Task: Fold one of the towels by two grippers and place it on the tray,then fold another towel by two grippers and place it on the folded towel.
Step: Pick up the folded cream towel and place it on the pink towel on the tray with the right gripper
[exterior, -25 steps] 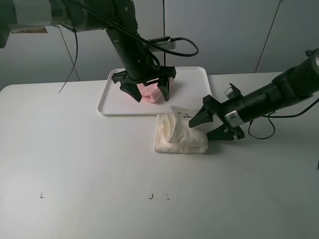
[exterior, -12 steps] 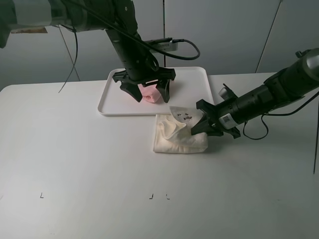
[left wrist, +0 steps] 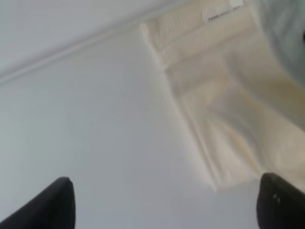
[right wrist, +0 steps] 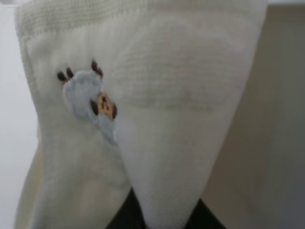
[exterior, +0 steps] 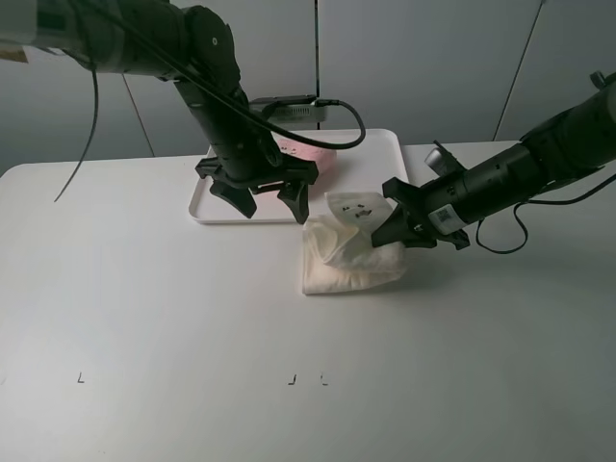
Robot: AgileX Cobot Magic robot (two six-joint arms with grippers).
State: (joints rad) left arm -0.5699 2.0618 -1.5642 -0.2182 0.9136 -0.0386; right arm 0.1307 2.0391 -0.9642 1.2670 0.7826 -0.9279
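Right gripper (exterior: 393, 229): black two-finger claw pinched closed on the cream-white towel (exterior: 348, 252), gripping its raised edge at the towel's 3 o'clock side. Right wrist view confirms: soft terry cloth tapers to a point into the dark fingers (right wrist: 125, 214), with a small embroidered motif (right wrist: 89, 98) in grey-blue, brown and orange on the fabric.

Cream towel is a bunched, roughly rectangular folded stack, matte looped texture, lying on the white table (exterior: 173, 327) just off the tray's near edge. Upper layer is lifted and tilted toward the right claw; lower layers are flat. Left wrist view shows its ribbed hem band and a small white label (left wrist: 220, 15).

Left gripper (exterior: 268, 200): jaws spread wide, holding nothing, hovering over the tray's near rim, at 10 o'clock from the cream towel. Both black fingertips (left wrist: 53, 204) sit far apart at the edges of the left wrist view, bare table between them.

Tray (exterior: 371, 159): flat white plastic, rounded corners, low raised rim, at 12 o'clock from the cream towel. Pink towel (exterior: 310, 154) lies in it, mostly hidden behind the left arm; only a soft pale pink strip shows.
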